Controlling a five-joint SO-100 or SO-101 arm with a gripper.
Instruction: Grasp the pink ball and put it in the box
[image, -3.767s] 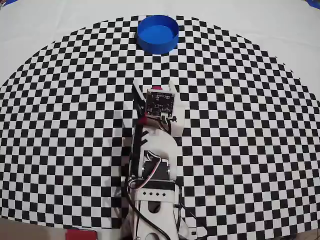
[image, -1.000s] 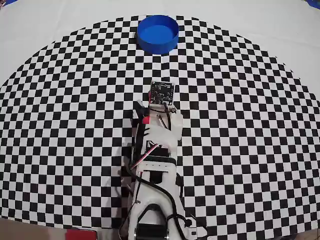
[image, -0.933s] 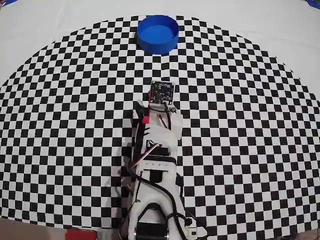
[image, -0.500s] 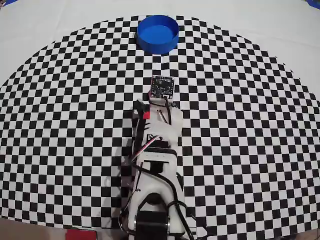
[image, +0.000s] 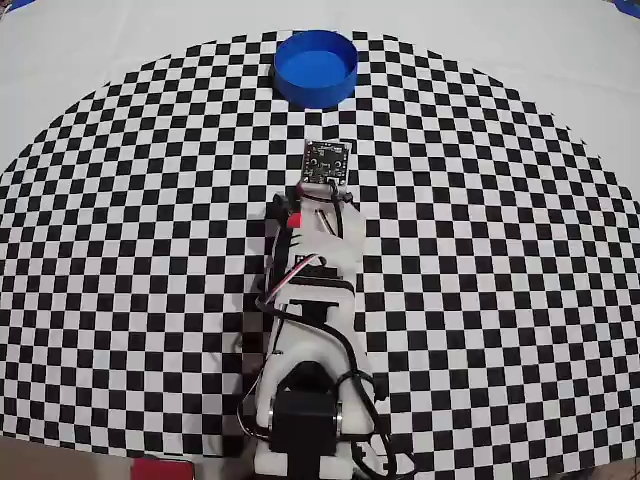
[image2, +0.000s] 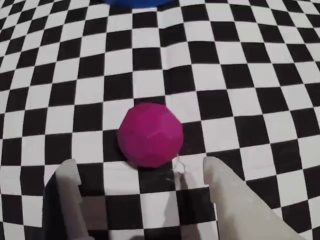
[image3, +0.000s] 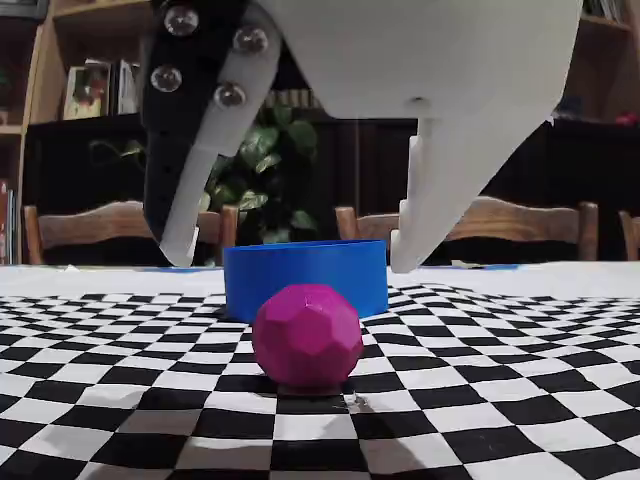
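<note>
A black-and-white checkered mat is covering the table (image: 560, 60), and in the fixed view wooden chairs (image3: 95, 225), a leafy plant (image3: 262, 165) and dark bookshelves (image3: 90, 70) are filling the background.

The jaws (image3: 300, 265) are standing wide open and holding nothing. In the fixed view the two fingers are hanging down to either side of the frame's centre, their tips clear of the mat and stopping about level with the top of the pink ball (image3: 307, 335). In the wrist view the jaws (image2: 142, 170) are entering from the bottom edge, and the pink ball (image2: 150, 134) is sitting just above them in the frame, centred on the gap but ahead of the tips and touching neither finger. So the ball is lying straight forward of the jaws and a little below; I judge the coming move to be a short push forward and down before closing. Being round, the ball has no long axis to line up with.

Farther out, the box (image: 316, 68) is resting at the top centre of the overhead view, well apart from the arm (image: 305, 330) and straight beyond it; the ball itself is hidden under the wrist there. In the fixed view the box (image3: 305, 278) is standing directly behind the ball.

Counted: one pink ball, one box, one arm.
</note>
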